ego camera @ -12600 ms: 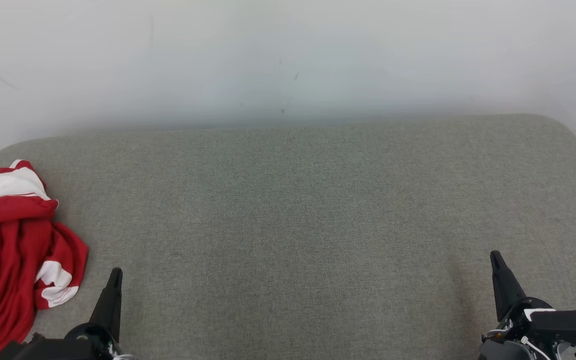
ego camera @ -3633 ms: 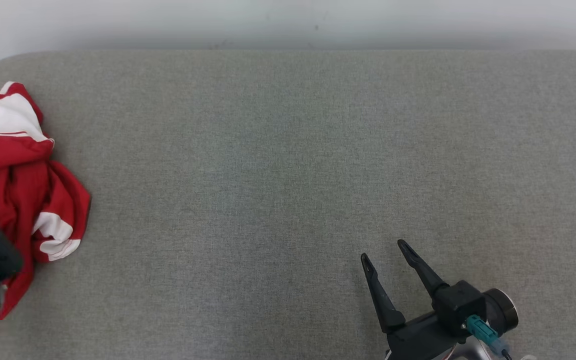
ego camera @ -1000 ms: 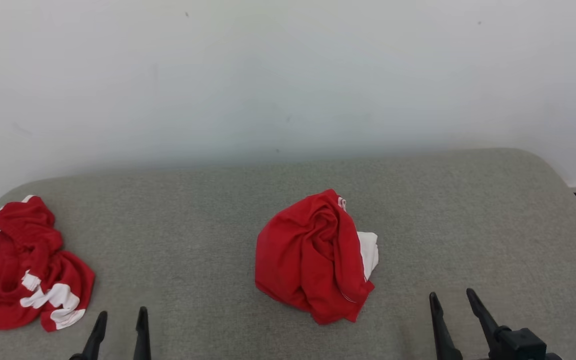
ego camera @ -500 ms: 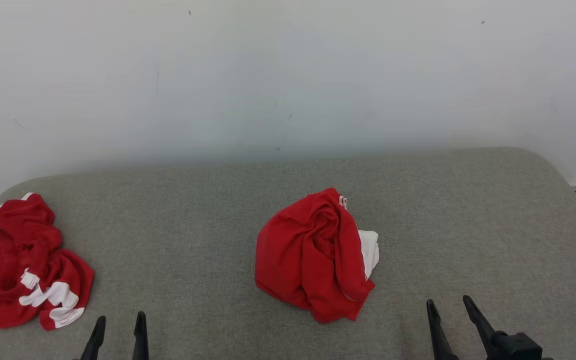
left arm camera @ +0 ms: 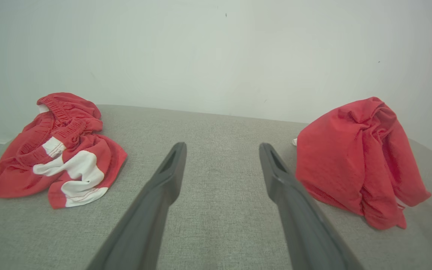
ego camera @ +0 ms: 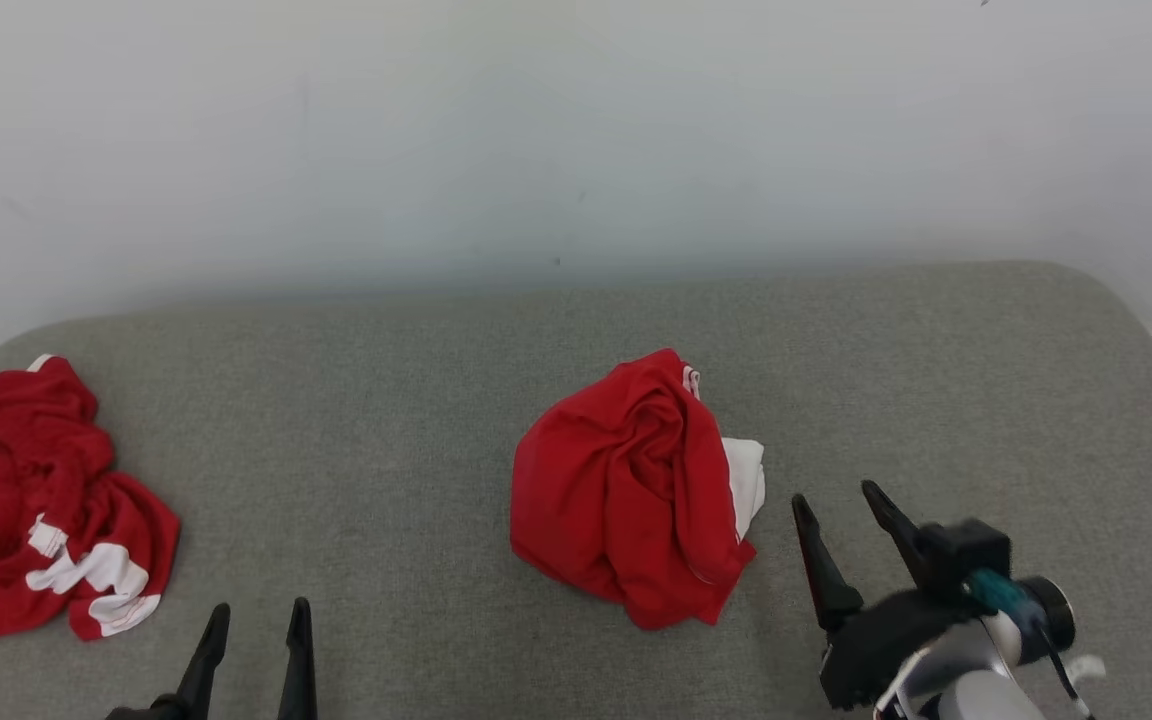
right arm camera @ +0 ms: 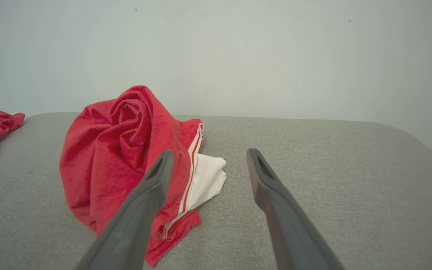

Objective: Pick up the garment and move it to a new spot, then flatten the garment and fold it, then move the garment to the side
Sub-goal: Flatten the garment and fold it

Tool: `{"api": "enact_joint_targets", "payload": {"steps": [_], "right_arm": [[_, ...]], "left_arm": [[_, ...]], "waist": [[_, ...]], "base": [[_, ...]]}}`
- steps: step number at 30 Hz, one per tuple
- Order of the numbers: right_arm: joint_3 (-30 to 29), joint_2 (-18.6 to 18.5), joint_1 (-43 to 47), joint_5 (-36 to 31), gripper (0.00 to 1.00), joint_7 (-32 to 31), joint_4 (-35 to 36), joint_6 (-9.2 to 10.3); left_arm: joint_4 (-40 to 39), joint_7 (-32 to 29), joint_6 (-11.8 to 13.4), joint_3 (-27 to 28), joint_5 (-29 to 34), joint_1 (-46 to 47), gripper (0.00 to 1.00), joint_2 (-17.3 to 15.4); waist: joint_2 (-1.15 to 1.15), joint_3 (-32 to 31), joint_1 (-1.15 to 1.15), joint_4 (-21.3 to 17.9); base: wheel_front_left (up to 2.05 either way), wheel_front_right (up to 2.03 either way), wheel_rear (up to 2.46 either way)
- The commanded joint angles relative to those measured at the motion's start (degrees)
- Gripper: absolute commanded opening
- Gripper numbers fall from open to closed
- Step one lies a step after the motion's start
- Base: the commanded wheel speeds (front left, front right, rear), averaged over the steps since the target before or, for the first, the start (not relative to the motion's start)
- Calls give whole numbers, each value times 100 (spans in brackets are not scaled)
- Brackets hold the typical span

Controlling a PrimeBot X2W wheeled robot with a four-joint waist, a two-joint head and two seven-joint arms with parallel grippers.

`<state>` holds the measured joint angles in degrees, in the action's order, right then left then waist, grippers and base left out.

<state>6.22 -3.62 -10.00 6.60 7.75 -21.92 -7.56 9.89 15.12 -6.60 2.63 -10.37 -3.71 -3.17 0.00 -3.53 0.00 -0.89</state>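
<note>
A crumpled red garment point(ego camera: 631, 490) with a white patch lies bunched in the middle of the grey cushion point(ego camera: 406, 400); it also shows at the right in the left wrist view point(left arm camera: 354, 157) and at the left in the right wrist view point(right arm camera: 126, 150). My right gripper point(ego camera: 841, 497) stands open just right of the garment, empty, its fingers apart from the cloth. My left gripper point(ego camera: 258, 612) is open and empty at the bottom edge, well left of the garment.
A second crumpled red and white garment point(ego camera: 36, 500) lies at the cushion's far left end, also at the left in the left wrist view point(left arm camera: 58, 150). A pale wall point(ego camera: 576, 130) rises behind the cushion. Bare grey cushion lies between the two heaps and to the right.
My right gripper has moved left toward the middle garment, its arm now in view. The camera has tilted slightly. Both garments lie as before.
</note>
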Motion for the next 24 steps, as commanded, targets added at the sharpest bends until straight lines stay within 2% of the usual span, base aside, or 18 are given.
{"api": "enact_joint_targets", "payload": {"steps": [1,4,7,12,17,18,19,20,24], "right_arm": [[120,-61,-248,70,100,-183,-147,14],[425,-143,-831,329,100,-635,-641,14],[627,-219,-1309,557,100,-826,-1097,14],[979,-343,-1926,811,100,-987,-1896,14],[1243,-308,-2318,1168,100,-1102,-2520,14],[1288,-331,-2385,1220,97,-1106,-2619,14],[1322,-335,-2444,1266,42,-1078,-2707,14],[1345,-354,-2504,1263,0,-1038,-2789,14],[1505,-461,-2788,1084,0,-696,-2961,14]], "left_arm": [[-43,5,-20,-37,35,128,100,16],[-64,5,-27,-151,45,228,100,20],[-11,5,-39,-264,47,376,100,24],[13,5,-23,-442,-89,551,100,26],[30,5,-3,-563,-186,706,100,27],[26,5,5,-590,-181,724,100,28],[22,5,22,-614,-185,738,100,28],[22,5,42,-635,-186,750,100,28],[54,5,99,-715,-229,767,100,27]], "waist": [[0,190,0,79],[0,371,0,251],[0,562,0,458],[0,815,0,752],[0,989,0,916],[0,1010,0,935],[0,1022,0,949],[0,1028,0,960],[0,975,0,986]], "base": [[0,0,0],[0,0,0],[0,0,0],[0,0,0],[0,0,0],[0,0,0],[0,0,0],[0,0,0],[0,0,0]]}}
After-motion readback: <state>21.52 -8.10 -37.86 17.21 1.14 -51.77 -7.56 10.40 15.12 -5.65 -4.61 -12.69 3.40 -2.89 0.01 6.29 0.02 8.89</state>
